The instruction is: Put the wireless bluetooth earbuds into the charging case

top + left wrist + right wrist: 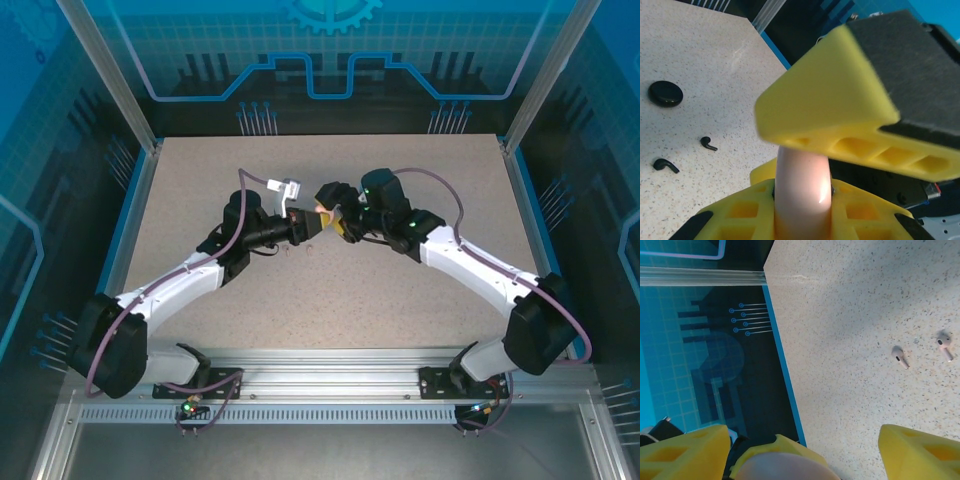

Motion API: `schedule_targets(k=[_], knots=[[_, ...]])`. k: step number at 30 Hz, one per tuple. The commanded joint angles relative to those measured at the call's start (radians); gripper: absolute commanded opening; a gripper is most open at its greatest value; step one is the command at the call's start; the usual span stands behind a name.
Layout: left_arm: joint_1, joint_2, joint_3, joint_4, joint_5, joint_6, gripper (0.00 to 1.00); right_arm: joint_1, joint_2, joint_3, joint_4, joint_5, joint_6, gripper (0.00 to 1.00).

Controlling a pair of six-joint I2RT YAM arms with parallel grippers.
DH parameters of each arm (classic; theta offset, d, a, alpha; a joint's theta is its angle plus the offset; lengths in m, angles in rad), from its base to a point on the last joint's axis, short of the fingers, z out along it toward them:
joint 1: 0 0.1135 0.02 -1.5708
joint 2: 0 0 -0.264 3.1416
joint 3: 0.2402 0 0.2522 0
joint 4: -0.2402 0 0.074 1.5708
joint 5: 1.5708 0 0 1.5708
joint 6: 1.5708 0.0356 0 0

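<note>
1. table [200, 300]: speckled beige top, both arms meeting above its middle.
2. left gripper [312, 224]: yellow fingers clamped tight on item 4, raised off the table.
3. right gripper [802, 440]: jaws spread wide to either side of item 4, a gap showing on 1 side, nothing held.
4. pink case [802, 185]: round, pale, seen edge-on; contents cannot be told.
5. black round disc [665, 93]: flat on the table, apart from the grippers.
6. black earbuds [666, 165]: 2, loose on the table near item 5.
7. pale earbuds [900, 357]: 2, pinkish, loose on the table side by side.
</note>
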Motion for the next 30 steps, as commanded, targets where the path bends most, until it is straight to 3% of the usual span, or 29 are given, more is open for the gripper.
schedule_targets(k=[1, 4, 15, 19, 22, 30], knots=[[-0.007, -0.036, -0.014, 0.056, -0.037, 0.025, 0.0, 0.031, 0.018, 0.031, 0.018, 0.045, 0.058, 0.75], [-0.008, -0.039, -0.018, 0.064, -0.041, 0.023, 0.0, 0.04, 0.027, 0.037, 0.024, 0.05, 0.063, 0.71], [-0.008, -0.048, -0.036, 0.075, -0.047, 0.018, 0.0, 0.04, 0.022, 0.032, 0.018, 0.077, 0.06, 0.36], [-0.007, -0.065, -0.059, 0.095, -0.083, 0.014, 0.18, 0.035, 0.021, 0.028, 0.016, 0.082, 0.063, 0.33], [-0.009, -0.074, -0.071, 0.111, -0.102, 0.007, 0.25, 0.034, 0.021, 0.028, 0.014, 0.084, 0.063, 0.33], [-0.009, -0.073, -0.078, 0.134, -0.117, -0.007, 0.31, 0.031, 0.018, 0.021, 0.011, 0.081, 0.065, 0.33]])
